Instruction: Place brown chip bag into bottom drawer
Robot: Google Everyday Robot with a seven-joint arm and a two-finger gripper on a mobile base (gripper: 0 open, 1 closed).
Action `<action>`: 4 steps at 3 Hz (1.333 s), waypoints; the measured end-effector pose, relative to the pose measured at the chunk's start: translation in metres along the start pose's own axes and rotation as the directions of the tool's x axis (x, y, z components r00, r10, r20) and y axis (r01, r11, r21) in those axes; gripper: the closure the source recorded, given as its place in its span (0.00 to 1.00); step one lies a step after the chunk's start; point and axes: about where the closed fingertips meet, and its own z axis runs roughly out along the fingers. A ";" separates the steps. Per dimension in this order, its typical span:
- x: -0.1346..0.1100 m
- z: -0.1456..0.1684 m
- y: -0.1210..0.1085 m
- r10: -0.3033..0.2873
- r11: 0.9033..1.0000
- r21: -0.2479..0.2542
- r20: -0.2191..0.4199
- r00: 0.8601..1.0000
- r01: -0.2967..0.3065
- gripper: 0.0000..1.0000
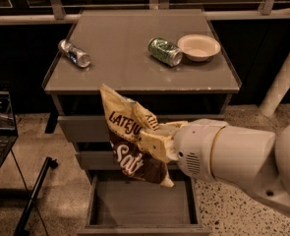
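1. my arm comes in from the right edge, lying almost level and pointing left.
2. my rounded wrist sits low, right of centre.
3. my gripper juts left from it, fingers pinched onto the brown chip bag.

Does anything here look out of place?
On the cabinet top, the green soda can beside the bowl and a silver can at the left lie on their sides. The gripper holds the brown chip bag above the bottom drawer.
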 end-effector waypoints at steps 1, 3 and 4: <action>0.000 0.005 0.008 -0.019 0.999 -0.029 -0.001 1.000 0.019 1.00; 0.060 0.040 -0.030 0.061 0.997 0.046 -0.017 0.998 -0.060 1.00; 0.108 0.059 -0.064 0.110 0.987 0.117 -0.027 0.994 -0.106 1.00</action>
